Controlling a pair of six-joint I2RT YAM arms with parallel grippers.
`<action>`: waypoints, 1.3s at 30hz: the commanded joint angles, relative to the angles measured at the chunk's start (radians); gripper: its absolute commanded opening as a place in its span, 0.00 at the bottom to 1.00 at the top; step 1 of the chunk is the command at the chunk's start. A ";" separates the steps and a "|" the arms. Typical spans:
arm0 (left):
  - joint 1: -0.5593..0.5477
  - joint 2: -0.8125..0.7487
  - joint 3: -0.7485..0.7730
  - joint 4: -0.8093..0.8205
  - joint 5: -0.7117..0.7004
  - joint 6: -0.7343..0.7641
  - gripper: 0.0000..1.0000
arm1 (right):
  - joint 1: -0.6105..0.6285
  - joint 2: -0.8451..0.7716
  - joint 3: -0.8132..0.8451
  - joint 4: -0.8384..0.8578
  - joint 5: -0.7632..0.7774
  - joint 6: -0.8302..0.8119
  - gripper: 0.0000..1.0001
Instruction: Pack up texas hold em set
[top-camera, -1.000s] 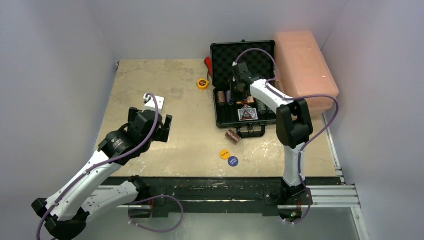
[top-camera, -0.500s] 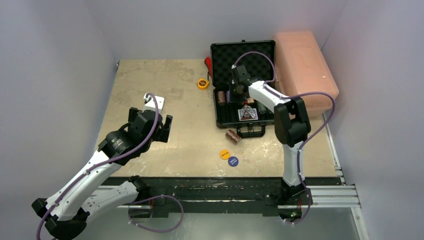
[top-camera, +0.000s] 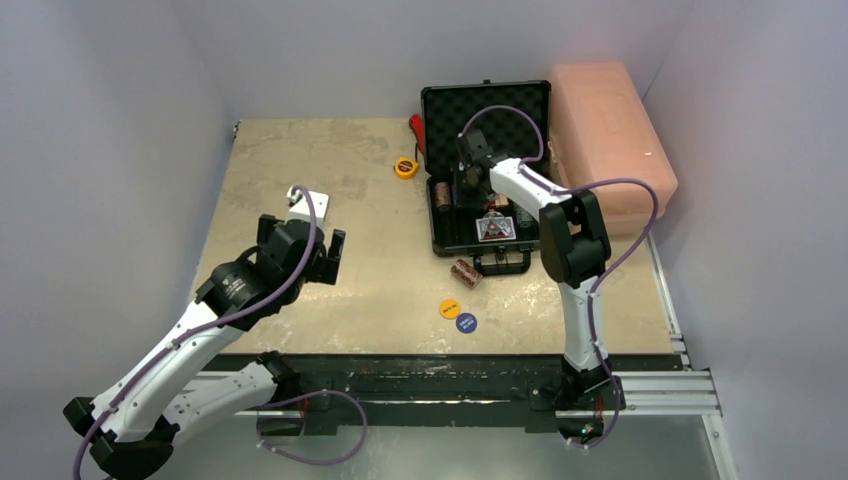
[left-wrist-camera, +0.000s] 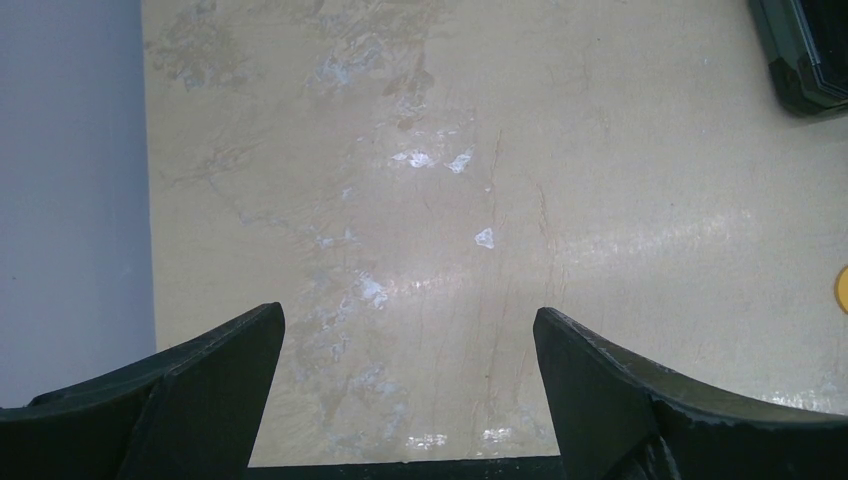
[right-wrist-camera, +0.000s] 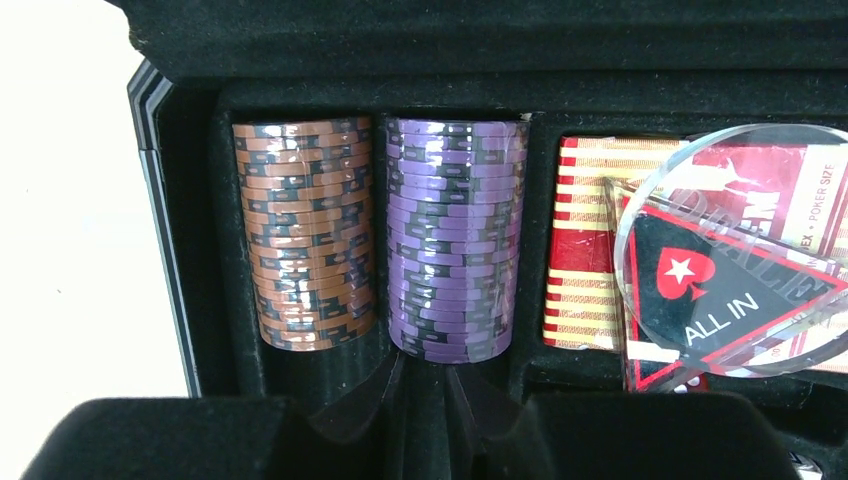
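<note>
Top view: on the beige table (top-camera: 300, 150) the briefcase (top-camera: 486, 105) lies open, my right gripper (top-camera: 470, 180) inside it. A loose chip stack (top-camera: 466, 273), yellow button (top-camera: 450, 308) and blue button (top-camera: 466, 322) lie outside.

Left wrist: my left gripper (left-wrist-camera: 407, 325) is spread wide, empty.

Right wrist: the purple stack (right-wrist-camera: 455, 240) is seated in its slot. I cannot tell whether the right jaws are fully closed, and nothing is visibly held.

Judged step: loading chips. Next: retract and fetch the loose stack.

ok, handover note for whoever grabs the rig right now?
Left gripper: open, empty, over bare table, away from the case.
Right gripper: inside the open case, at the purple chip stack; jaws nearly together, grip unclear.
Done: brown chip stack, purple chip stack, card deck and ALL IN disc are in the case.
Left: loose chip roll, yellow button and blue button lie on the table; then close the lid.
</note>
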 joint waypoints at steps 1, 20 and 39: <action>0.015 -0.012 -0.003 0.031 0.006 0.015 0.96 | -0.006 -0.052 0.018 0.095 0.004 -0.010 0.27; 0.018 0.008 0.001 0.034 0.038 0.020 0.95 | -0.004 -0.348 -0.124 0.089 -0.013 -0.052 0.58; 0.018 0.019 -0.001 0.045 0.058 0.030 0.95 | 0.006 -0.703 -0.435 0.121 -0.004 0.005 0.77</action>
